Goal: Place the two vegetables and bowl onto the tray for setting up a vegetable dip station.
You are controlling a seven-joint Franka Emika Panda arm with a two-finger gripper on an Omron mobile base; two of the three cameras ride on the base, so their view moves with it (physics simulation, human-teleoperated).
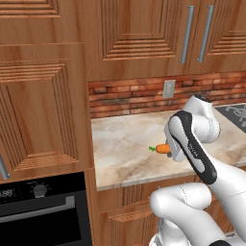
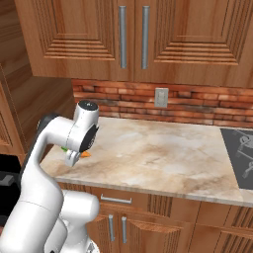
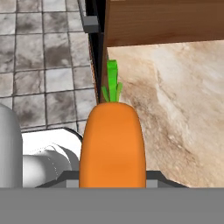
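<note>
So far you have only the first piece in hand: the carrot [image 3: 112,144] sits between the fingers of the gripper [image 2: 74,158], which is closed part-way around its orange body. In the left base view the carrot [image 1: 163,148] looks lifted a little above the counter [image 1: 129,144], near the front edge and toward the counter's left end, though how far clear of the stone it hangs is hard to judge.

Nothing looks delivered yet. Judging by these views, you still have to carry the carrot to the tray, then fetch the green vegetable and the bowl, so most of the job is ahead of you.

As for its lie: the carrot's long axis runs roughly level, along the counter's front edge. Its green top [image 1: 153,148] points toward the counter's left end, where the tall cabinet [image 1: 43,105] stands, and the orange body trails back toward the stovetop [image 2: 239,155] side. In the hand view the leaves point away from the hand.
</note>
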